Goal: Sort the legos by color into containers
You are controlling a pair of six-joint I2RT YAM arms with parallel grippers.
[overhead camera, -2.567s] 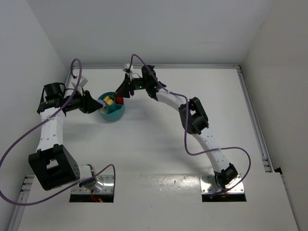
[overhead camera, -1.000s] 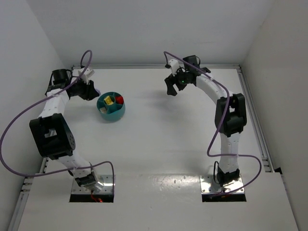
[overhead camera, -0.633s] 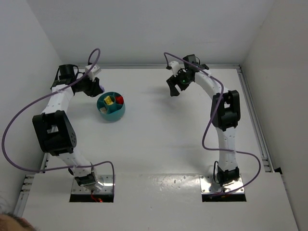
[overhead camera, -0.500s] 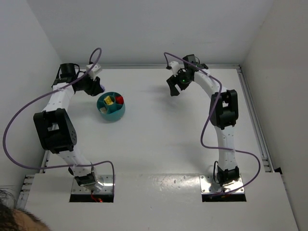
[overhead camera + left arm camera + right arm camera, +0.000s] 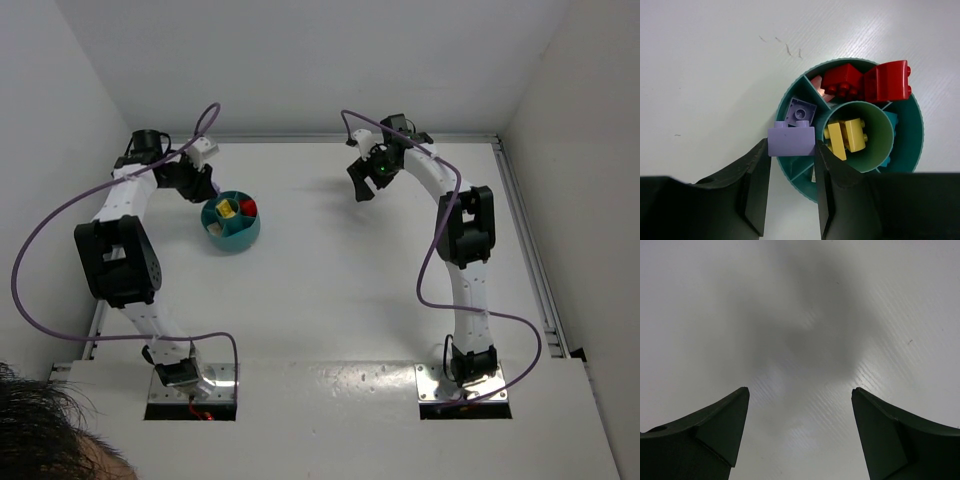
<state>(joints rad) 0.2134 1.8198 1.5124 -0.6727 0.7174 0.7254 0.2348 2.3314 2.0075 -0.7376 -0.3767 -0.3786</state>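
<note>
The round teal bowl [image 5: 236, 237] stands at the back left of the table. Its compartments hold red legos [image 5: 842, 80], yellow legos [image 5: 847, 136] in the centre cup, a lilac lego [image 5: 800, 110] and a teal lego [image 5: 891, 120]. My left gripper [image 5: 790, 150] is shut on a lilac brick [image 5: 790, 141] and hovers over the bowl's left rim [image 5: 917, 130], by the lilac compartment. In the top view the left gripper [image 5: 203, 186] sits just left of the bowl. Far to the right, my right gripper [image 5: 362, 187] stands open over bare table, with nothing between its fingers [image 5: 725, 425].
The back wall runs close behind both grippers. Purple cables [image 5: 60, 230] loop off each arm. A person's dark hair [image 5: 45, 435] shows at the bottom left corner, near the left arm's base.
The left gripper has come lower beside the bowl with the lilac brick. The right arm left the bowl earlier and now holds still. A head has come into view.
</note>
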